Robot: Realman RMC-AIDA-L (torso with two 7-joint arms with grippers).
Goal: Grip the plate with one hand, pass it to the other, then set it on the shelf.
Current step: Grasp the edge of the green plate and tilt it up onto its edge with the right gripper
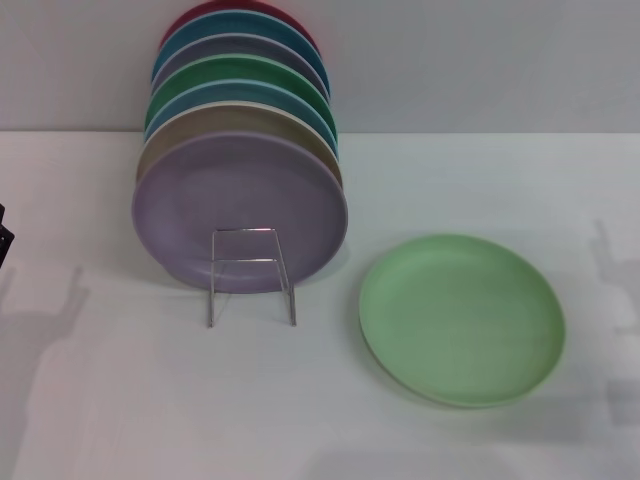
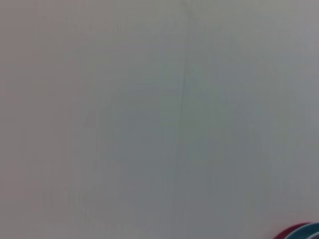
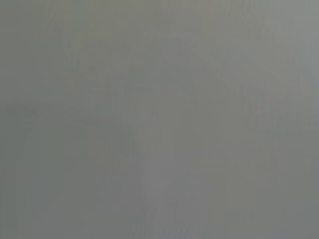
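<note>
Pale pastel-green plate lies flat, face up, on white table, to right of wire shelf. Thin silver shelf stands upright, squared loop in front, well apart from plate.

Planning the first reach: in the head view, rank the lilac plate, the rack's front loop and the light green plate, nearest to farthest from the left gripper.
Left gripper: only a sliver at the left edge.
1. Lilac plate, upright, left of centre.
2. Rack's front loop, before that plate.
3. Light green plate, flat, right side.
</note>
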